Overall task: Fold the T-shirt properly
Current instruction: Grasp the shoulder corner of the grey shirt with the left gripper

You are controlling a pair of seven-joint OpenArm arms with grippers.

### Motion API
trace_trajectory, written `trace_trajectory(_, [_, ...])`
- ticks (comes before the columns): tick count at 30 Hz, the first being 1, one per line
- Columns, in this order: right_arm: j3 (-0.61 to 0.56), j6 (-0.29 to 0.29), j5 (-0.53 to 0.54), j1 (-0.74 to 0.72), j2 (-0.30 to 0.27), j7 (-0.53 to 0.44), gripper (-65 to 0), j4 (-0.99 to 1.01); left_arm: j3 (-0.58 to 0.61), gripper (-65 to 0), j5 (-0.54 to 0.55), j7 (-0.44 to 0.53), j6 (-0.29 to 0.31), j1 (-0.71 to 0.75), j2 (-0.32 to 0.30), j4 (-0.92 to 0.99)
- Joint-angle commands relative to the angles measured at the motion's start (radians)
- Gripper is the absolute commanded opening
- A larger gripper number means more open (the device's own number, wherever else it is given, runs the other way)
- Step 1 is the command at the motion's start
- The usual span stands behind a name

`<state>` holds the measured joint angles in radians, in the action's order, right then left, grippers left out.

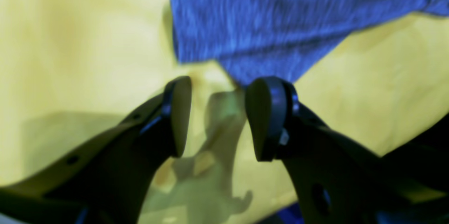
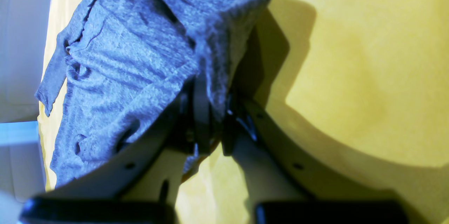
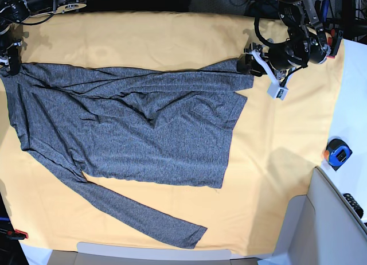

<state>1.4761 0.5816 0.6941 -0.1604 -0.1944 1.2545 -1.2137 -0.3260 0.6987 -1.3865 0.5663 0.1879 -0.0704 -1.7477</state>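
Note:
The dark grey T-shirt (image 3: 143, 133) lies spread on the yellow table cloth (image 3: 275, 173), one long sleeve trailing toward the front edge. In the base view my right gripper (image 3: 11, 64) sits at the shirt's far-left top corner. The right wrist view shows that gripper (image 2: 210, 118) shut on a bunched fold of the shirt (image 2: 133, 52), which drapes away from the jaws. My left gripper (image 3: 248, 63) is at the other sleeve's end, top right. In the left wrist view it (image 1: 221, 118) stands open over bare cloth, the sleeve cuff (image 1: 280, 24) just beyond its fingertips.
A blue-and-orange tape measure (image 3: 337, 152) lies on the white surface right of the cloth. A grey panel (image 3: 332, 219) rises at the front right corner. Cables and arm hardware (image 3: 298, 41) crowd the back right.

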Motion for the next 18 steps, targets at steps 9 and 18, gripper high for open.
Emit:
trace_trajectory(9, [0.001, -0.007, -0.011, 0.003, -0.006, 0.020, -62.3, -0.007, -0.003, -36.4, 0.063, -0.010, -0.004, -0.038, -0.002, 0.044])
trace_trajectory(18, [0.001, -0.007, -0.009, 0.014, -0.006, 0.020, -62.3, -0.008, -0.046, -36.4, 0.062, -0.010, -0.102, -0.089, 0.062, 0.096])
